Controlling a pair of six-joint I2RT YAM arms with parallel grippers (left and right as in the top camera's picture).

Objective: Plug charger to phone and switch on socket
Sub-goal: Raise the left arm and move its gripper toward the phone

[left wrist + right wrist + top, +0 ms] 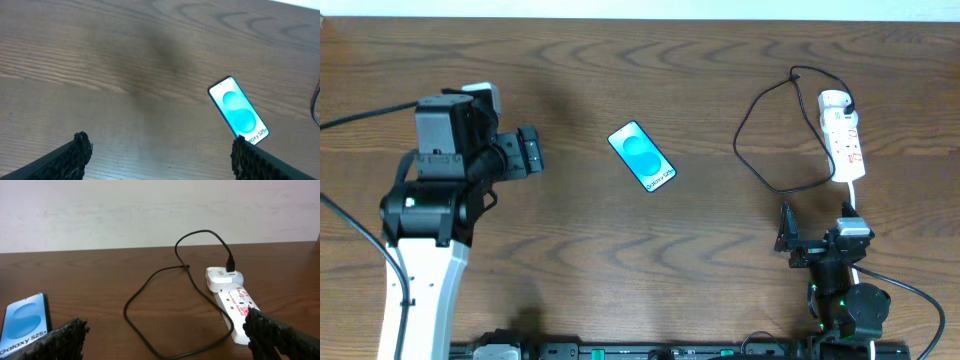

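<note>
The phone [642,156] lies flat mid-table, its blue-cyan screen up; it also shows in the left wrist view [238,111] and the right wrist view [22,325]. The white socket strip [843,135] lies at the far right and shows in the right wrist view [232,305]. The black charger cable [745,145] runs from an adapter on the strip's far end and loops across the table [150,280]. Its free plug end lies in view at the loop's far side. My left gripper [534,150] [162,156] is open and empty, left of the phone. My right gripper [815,232] [165,339] is open and empty, just short of the cable loop.
The strip's white cord [854,205] runs toward my right arm's base. A white adapter [220,276] sits on the strip's far end. A pale wall [150,210] stands behind the table's far edge. Bare wood [125,75] lies between my left gripper and the phone.
</note>
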